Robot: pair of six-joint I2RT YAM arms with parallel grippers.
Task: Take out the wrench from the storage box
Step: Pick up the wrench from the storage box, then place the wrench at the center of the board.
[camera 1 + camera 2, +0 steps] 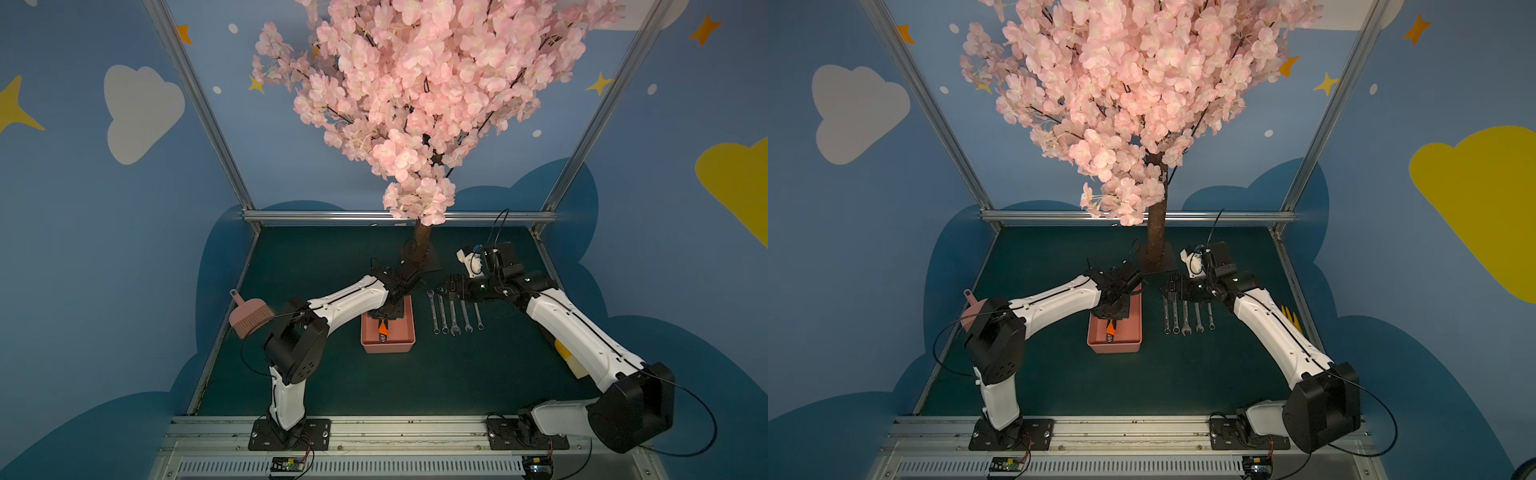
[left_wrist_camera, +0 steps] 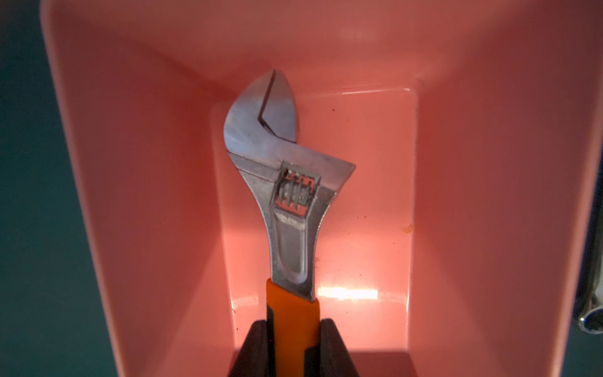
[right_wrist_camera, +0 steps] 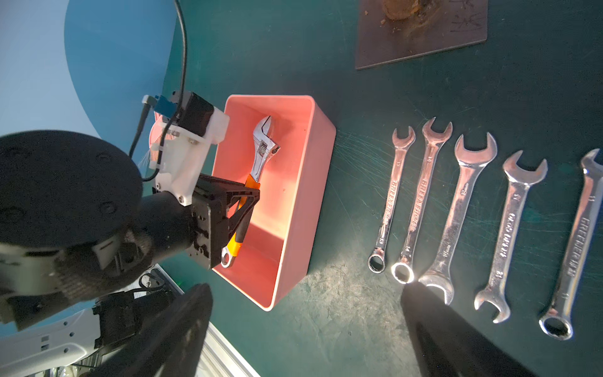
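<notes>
At the middle of the worktop (image 1: 478, 374) stands the box (image 1: 388, 348), long sides running 12 to 6 o'clock in both top views. The wrench (image 2: 287, 196) lies inside it, between the walls, steel head toward 12 o'clock and the ring end of its orange handle toward 6 o'clock. Whether it rests on the box floor or hangs just off it I cannot tell.

The left pincer (image 2: 293, 329) reaches down into the 12 o'clock half of the box and is closed tight on the orange handle, one dark finger (image 2: 257, 346) on each side of it. In the top views its body hides the wrench head; only the handle (image 1: 382, 329) shows.

At 3 o'clock from the box, apart from it, five spanners (image 1: 453, 316) lie flat in a row, side by side and parallel to the box.

The right pincer (image 3: 306, 290) is spread wide and holds nothing. In a top view it shows at the 12 o'clock end of the spanner row (image 1: 1177, 286), above the worktop. From its wrist view, one finger (image 3: 189, 313) lies toward the box corner and the other toward the middle spanner.

At 12 o'clock from the box a pink tree (image 1: 422, 245) stands on a dark plate (image 3: 421, 39). At 9 o'clock, near the worktop's edge, is a pink dustpan (image 1: 245, 318).
</notes>
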